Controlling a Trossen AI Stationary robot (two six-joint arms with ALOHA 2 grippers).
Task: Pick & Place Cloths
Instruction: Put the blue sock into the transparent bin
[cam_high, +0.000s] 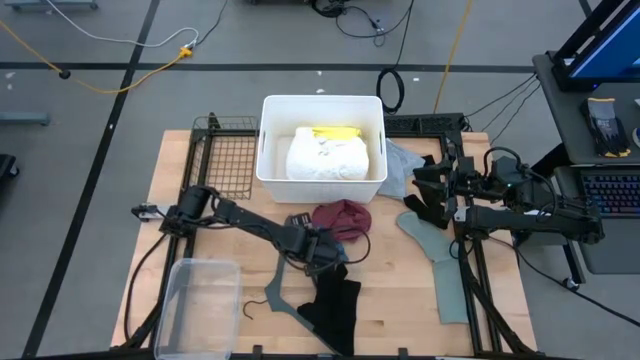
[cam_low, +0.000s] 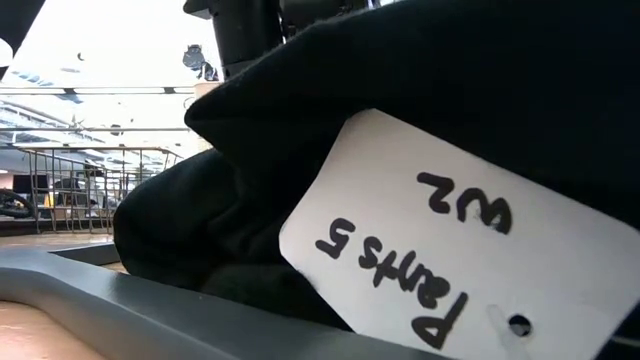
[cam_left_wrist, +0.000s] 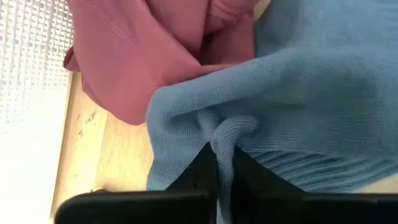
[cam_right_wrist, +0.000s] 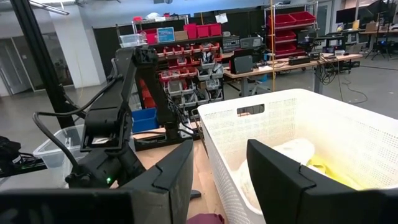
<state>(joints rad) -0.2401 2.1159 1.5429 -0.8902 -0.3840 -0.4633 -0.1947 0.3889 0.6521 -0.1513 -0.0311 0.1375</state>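
Note:
My left gripper (cam_high: 328, 250) (cam_left_wrist: 224, 155) is low over the table's middle, shut on the teal-blue cloth (cam_left_wrist: 311, 93), which it mostly hides in the high view. The maroon cloth (cam_high: 342, 218) (cam_left_wrist: 143, 56) lies crumpled just beyond it. The black cloth (cam_high: 335, 302) lies on the wood nearer the table's near edge, and its white tag (cam_low: 450, 240) fills the low view. White (cam_high: 325, 158) and yellow (cam_high: 335, 131) cloths lie in the white basket (cam_high: 270, 150). The sage-green cloth (cam_high: 440, 255) and the pale grey cloth (cam_high: 402, 158) lie flat on the right. My right gripper (cam_high: 430, 190) (cam_right_wrist: 221, 155) hovers open beside the basket. My left gripper pinches a bunched ridge of the teal-blue cloth (cam_left_wrist: 219, 134) between its two fingers (cam_left_wrist: 202, 167). The knit gathers into a raised fold where the fingers meet. The rest of the cloth spreads out slack on the table beside the maroon cloth.
A thin grey clothes hanger (cam_high: 275, 295) lies beside the black cloth. A clear plastic bin (cam_high: 195, 305) stands at the near left corner, and a wire grid (cam_high: 225, 155) lies left of the basket. Bare wood (cam_high: 390, 300) shows between the black and sage-green cloths.

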